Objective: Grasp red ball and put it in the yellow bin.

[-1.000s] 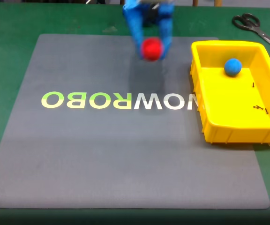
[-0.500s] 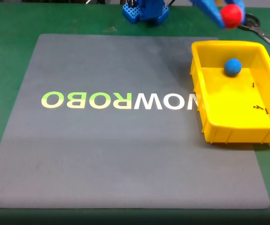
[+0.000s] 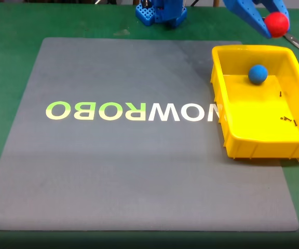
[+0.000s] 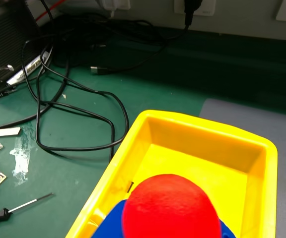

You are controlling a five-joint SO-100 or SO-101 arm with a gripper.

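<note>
Evidently light and matte, the red ball (image 3: 276, 24) looks easy to pinch across its widest part without slipping. It sits clamped in the blue gripper (image 3: 272, 25), hanging above the far rim of the yellow bin (image 3: 253, 147).

Fixed view: blue gripper (image 3: 274, 21) clamps the red ball (image 3: 276, 24) in the air, above the far rim of the yellow bin (image 3: 219, 98). 1 blue ball (image 3: 258, 74) sits inside the bin near its far wall, plus a few small dark specks on the floor. Grey mat (image 3: 113, 171) with mirrored "ROBO" lettering lies just beside the bin; scissors (image 3: 282, 28) lie on the green table (image 3: 4, 62) behind.
</note>
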